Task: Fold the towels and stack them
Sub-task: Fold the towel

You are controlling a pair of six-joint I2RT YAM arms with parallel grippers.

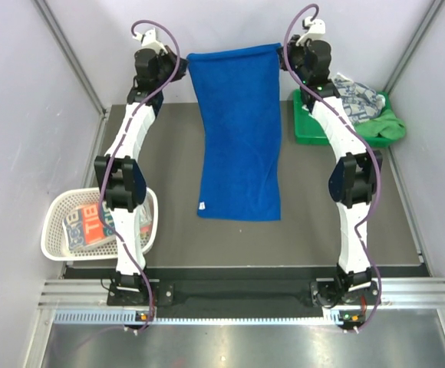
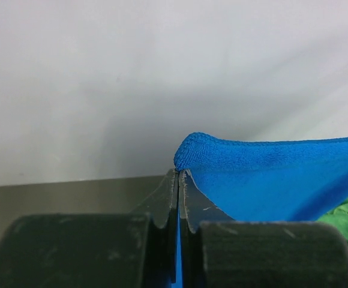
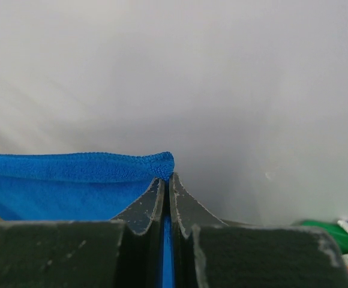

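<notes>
Blue towel: a plain royal blue towel (image 1: 238, 130) hangs stretched out between the two hands, its top edge taut and raised at the far side of the table (image 1: 314, 222).
Lower end: it runs down toward the middle of the table, with a small white tag at its near left corner; I cannot tell whether that end lies flat on the surface.
Left hand: the left hand (image 2: 178, 174) is pinched tight on the towel's far left corner, and the blue hem bulges just above the fingertips.
Right hand: the right hand (image 3: 165, 177) is clamped in the same way on the far right corner, with cloth showing in the slit between the fingers.
Towel and hands: the whole cloth lies between the two hands and below them, a corner in each.
Basket: a white mesh basket (image 1: 54, 230) sits at the near left edge of the table, beside the left arm; a folded lettered towel (image 1: 84, 222) in grey, teal and orange lies inside.
Tray: a green tray (image 1: 307, 134) stands at the far right, behind the right arm; it holds a crumpled printed white towel (image 1: 357, 100) and a green towel (image 1: 387, 126) spilling over its right rim.
</notes>
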